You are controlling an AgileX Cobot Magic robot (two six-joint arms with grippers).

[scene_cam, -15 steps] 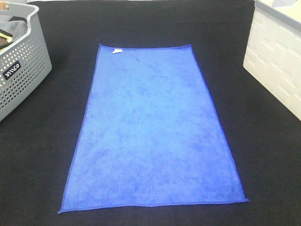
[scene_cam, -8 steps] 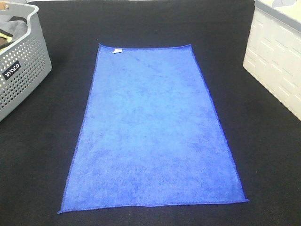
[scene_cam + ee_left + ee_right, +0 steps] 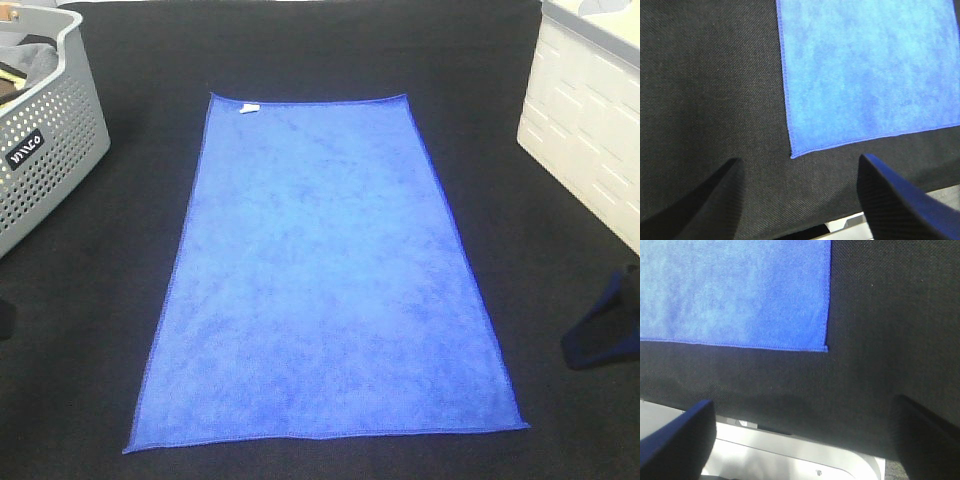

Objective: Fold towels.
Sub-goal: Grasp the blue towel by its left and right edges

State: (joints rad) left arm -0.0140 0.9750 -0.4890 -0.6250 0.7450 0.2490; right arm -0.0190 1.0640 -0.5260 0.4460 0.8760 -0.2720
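Observation:
A blue towel point(image 3: 325, 270) lies flat and unfolded on the black table, long side running away from me, with a small white tag point(image 3: 249, 107) at its far left corner. My right gripper point(image 3: 602, 338) is just inside the right edge, to the right of the towel's near right corner. In the right wrist view it point(image 3: 802, 437) is open and empty, short of that corner point(image 3: 825, 348). My left gripper point(image 3: 4, 320) is a dark sliver at the left edge. In the left wrist view it point(image 3: 800, 197) is open and empty, just short of the near left corner point(image 3: 792, 155).
A grey perforated basket point(image 3: 48, 140) holding cloths stands at the back left. A white box point(image 3: 588, 125) stands at the back right. The table's front edge point(image 3: 790, 432) lies close under both grippers.
Both grippers have come into the exterior view, the right at the right edge and the left at the left edge. The towel has not moved.

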